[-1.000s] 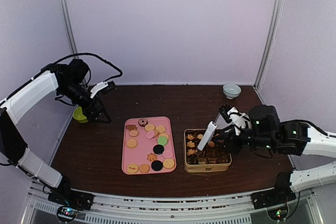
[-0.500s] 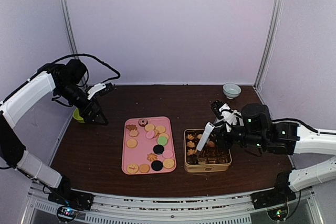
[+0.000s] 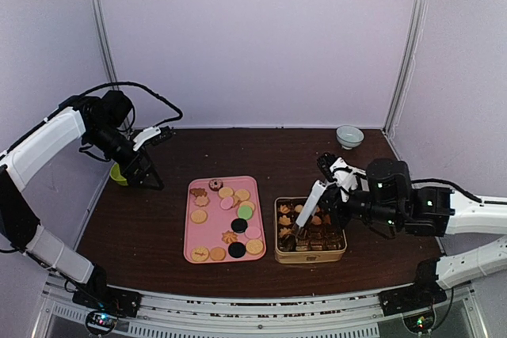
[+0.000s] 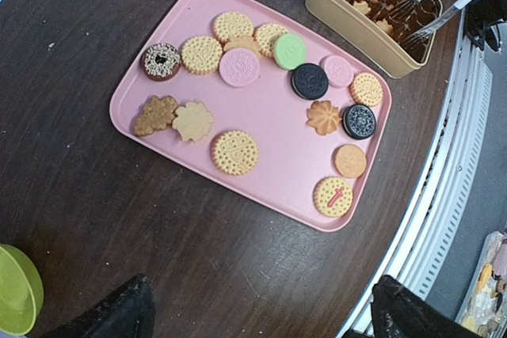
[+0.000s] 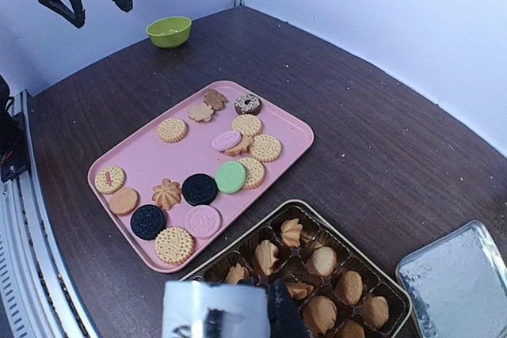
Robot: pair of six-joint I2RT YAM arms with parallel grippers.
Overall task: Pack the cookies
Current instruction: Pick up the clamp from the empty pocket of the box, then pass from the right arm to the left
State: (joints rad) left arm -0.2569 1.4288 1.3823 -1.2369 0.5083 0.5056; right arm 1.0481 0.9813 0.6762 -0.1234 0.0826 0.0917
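Several cookies (image 3: pixel 226 203) lie on a pink tray (image 3: pixel 210 235): tan rounds, flower shapes, pink, black and green discs (image 4: pixel 289 51). The same cookies (image 5: pixel 230 176) show in the right wrist view. More tan cookies (image 5: pixel 323 260) fill cups of a gold tin (image 3: pixel 310 257) right of the tray. My right gripper (image 3: pixel 326 194) is shut on metal tongs (image 3: pixel 307 213), whose tips (image 4: pixel 405 28) reach into the tin. The tongs' handle (image 5: pixel 214 310) hides what the tips hold. My left gripper (image 4: pixel 261 318) hangs open high over the table left of the tray.
A green bowl (image 3: pixel 120 173) sits at the table's left edge below the left gripper (image 3: pixel 150 156). A white bowl (image 3: pixel 349 136) stands at the back right. The tin's silver lid (image 5: pixel 455 279) lies right of the tin. The table's front rail (image 4: pixel 444 195) runs near the tray.
My right gripper has shut on the tongs and moved slightly left, and the tin has slid a little left and forward. The left arm has barely moved.
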